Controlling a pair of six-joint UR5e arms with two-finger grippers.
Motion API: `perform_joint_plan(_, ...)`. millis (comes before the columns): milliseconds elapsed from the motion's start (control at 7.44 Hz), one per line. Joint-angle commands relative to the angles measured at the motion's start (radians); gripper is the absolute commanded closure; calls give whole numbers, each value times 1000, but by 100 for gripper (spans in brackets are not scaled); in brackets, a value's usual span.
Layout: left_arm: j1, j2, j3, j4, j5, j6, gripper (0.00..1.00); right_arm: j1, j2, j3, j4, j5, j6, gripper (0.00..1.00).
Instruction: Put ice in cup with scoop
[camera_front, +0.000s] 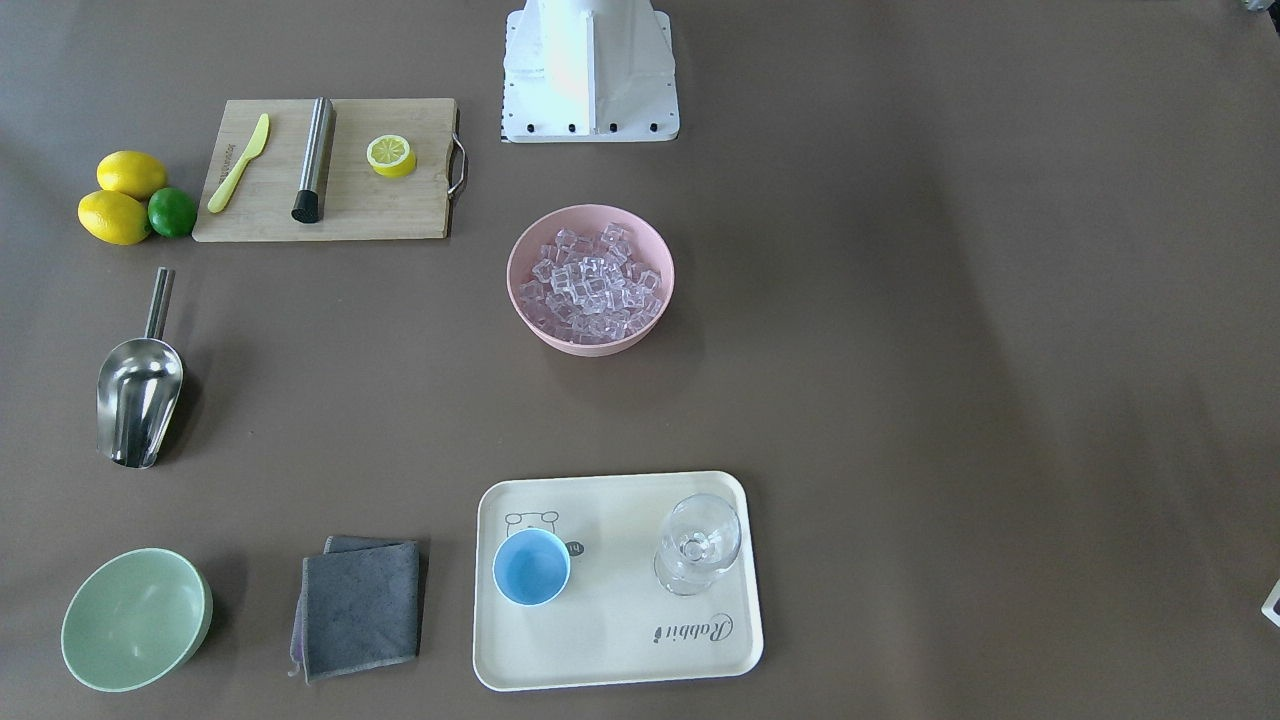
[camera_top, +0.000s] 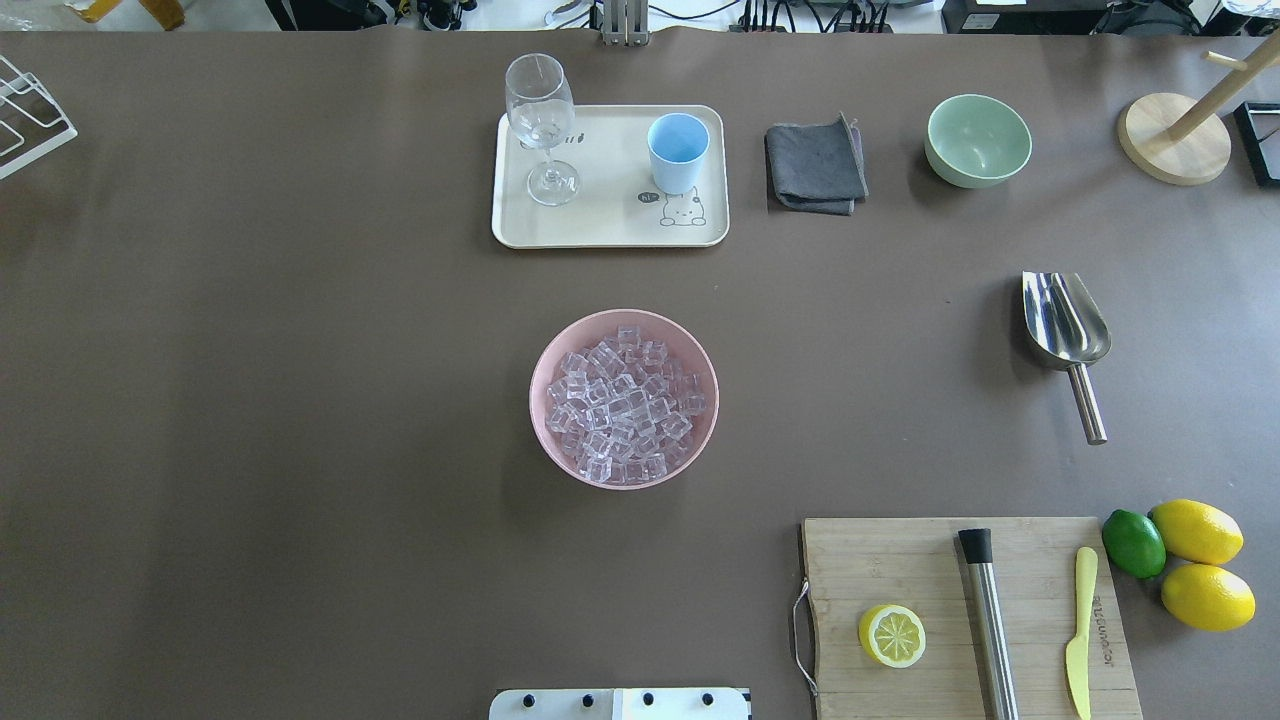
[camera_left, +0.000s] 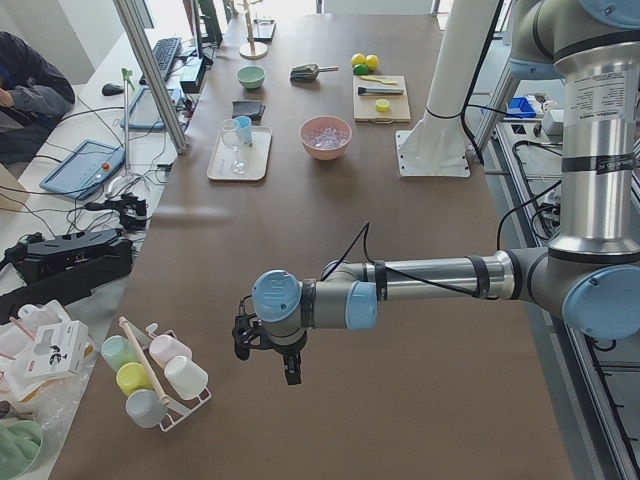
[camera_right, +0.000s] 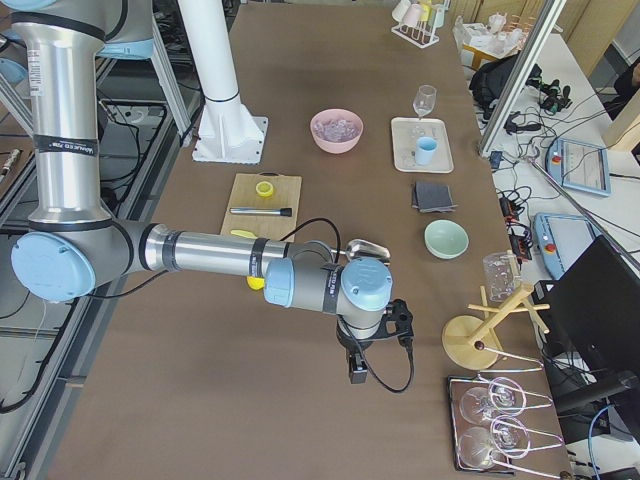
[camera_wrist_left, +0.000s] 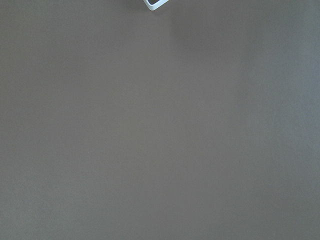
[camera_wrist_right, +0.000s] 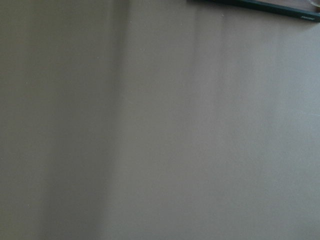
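The ice (camera_front: 595, 280) is a heap of small clear cubes in a pink bowl (camera_top: 537, 390) at the table's middle. The light-blue cup (camera_front: 531, 567) stands upright on a cream tray (camera_top: 600, 225); it also shows in the overhead view (camera_top: 678, 150). The steel scoop (camera_top: 1065, 325) lies alone on the table on the robot's right, its handle toward the robot. The left gripper (camera_left: 290, 372) hangs over bare table far from these. The right gripper (camera_right: 358, 372) hangs near the right end, beyond the scoop. I cannot tell whether either is open or shut.
A stemmed glass (camera_top: 543, 125) shares the tray. A grey cloth (camera_top: 815, 165) and a pale green bowl (camera_top: 978, 140) lie beside it. A cutting board (camera_top: 930, 560) holds a lemon half, a steel cylinder and a yellow knife. Two lemons and a lime (camera_top: 1133, 543) sit by it.
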Motion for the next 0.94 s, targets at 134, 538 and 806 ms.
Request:
perform_joint_plan(134,0,0,3,-2,-1,2,2,1,-6,4,-1,7,-1,0)
perform_joint_plan(538,0,6,3,-8,-1,2,2,1,-3,7,-4,6,-1,0)
perform_joint_plan(806,0,3,3,-9,-1,5,2,2,-14,25,-8,7,-10,0)
